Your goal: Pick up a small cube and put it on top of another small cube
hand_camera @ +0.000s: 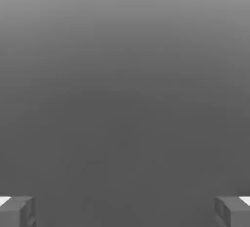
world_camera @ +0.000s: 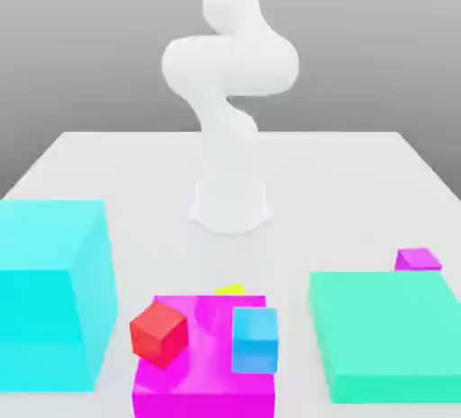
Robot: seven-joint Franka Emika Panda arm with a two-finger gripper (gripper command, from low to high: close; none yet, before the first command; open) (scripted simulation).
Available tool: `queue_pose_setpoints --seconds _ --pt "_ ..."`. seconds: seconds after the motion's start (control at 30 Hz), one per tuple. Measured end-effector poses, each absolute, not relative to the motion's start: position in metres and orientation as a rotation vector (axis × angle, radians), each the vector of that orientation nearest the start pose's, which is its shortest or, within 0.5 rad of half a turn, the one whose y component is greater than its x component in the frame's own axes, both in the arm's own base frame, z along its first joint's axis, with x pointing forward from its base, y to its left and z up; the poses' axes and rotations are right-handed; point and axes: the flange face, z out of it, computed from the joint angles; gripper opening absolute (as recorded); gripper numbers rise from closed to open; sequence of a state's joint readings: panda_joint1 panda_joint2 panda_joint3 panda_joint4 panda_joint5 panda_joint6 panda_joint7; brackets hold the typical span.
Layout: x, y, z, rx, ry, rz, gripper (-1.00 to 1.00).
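- Your gripper (hand_camera: 125, 211) has its fingers spread wide with nothing between them, presumably so that they can straddle a cube once you bring the arm (world_camera: 230, 65) down.
- Your likely pick, the yellow cube (world_camera: 230, 289), sits just beyond the far edge of the magenta block (world_camera: 205, 353), seemingly on the table (world_camera: 297, 173).
- The red cube (world_camera: 159, 335) stands turned by the block's edge on the exterior view's left, and the blue cube (world_camera: 255, 340) by the opposite edge; the block seems to bear both, so either could serve as your base.
- The magenta block hides most of the yellow cube, so you can't judge its clearance there.
- The green slab (world_camera: 387, 331) covers part of the purple cube (world_camera: 418, 259) behind its far edge.
- The cyan box (world_camera: 54, 299) is cut off at the exterior view's left.
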State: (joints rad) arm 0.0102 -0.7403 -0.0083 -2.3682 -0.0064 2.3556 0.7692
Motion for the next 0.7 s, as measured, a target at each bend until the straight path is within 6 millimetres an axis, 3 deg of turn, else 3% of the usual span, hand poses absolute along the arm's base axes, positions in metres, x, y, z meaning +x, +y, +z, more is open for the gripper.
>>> queue_pose_setpoints --seconds 0.13,0.3,0.43,0.6,0.7 --pt "0.406 0.000 0.562 -2.658 0.962 -0.802 0.00" --pt "0.413 0.001 0.436 -2.818 0.882 -0.586 0.00" --pt "0.390 0.002 0.335 -2.936 0.797 -0.379 0.00" --pt "0.327 0.003 0.207 -3.055 0.654 -0.068 0.00" --pt "0.313 0.003 0.166 -3.070 0.624 -0.007 0.00"
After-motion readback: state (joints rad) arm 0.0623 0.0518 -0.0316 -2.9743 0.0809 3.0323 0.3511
